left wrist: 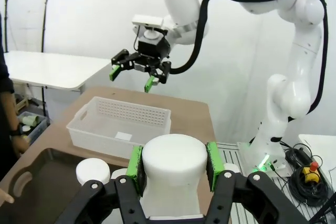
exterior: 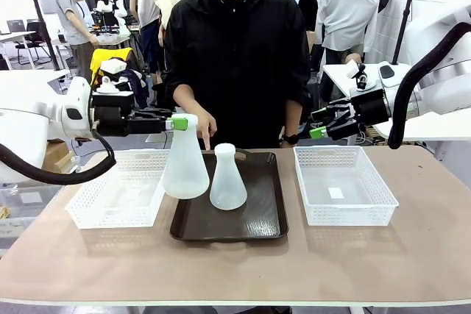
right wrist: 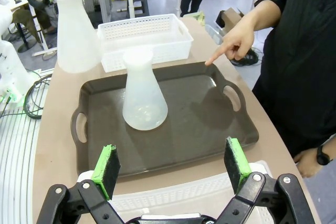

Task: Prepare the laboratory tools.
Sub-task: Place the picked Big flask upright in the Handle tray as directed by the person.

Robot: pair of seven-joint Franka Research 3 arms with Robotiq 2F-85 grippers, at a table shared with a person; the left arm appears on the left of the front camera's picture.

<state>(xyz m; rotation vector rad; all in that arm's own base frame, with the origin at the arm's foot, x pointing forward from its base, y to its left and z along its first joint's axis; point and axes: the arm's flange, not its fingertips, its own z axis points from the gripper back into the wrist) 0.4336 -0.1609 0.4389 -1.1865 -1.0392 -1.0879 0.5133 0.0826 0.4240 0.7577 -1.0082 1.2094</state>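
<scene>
My left gripper (exterior: 179, 123) is shut on the neck of the taller whitish flask (exterior: 185, 168), which hangs upright over the left edge of the dark brown tray (exterior: 243, 229). In the left wrist view the green pads (left wrist: 136, 169) clamp that flask's neck (left wrist: 173, 166). The smaller flask (exterior: 227, 179) stands upright on the tray, just right of the held one. My right gripper (exterior: 324, 124) hovers open and empty above the far edge of the right basket; in its own view the gripper (right wrist: 173, 169) faces the small flask (right wrist: 143, 95) and the tall flask (right wrist: 73, 30).
A white mesh basket (exterior: 118, 200) lies left of the tray and another (exterior: 342, 185) right of it. A person stands at the far side, one hand (exterior: 204, 130) pointing a finger down at the tray's far edge. The table's front strip is bare.
</scene>
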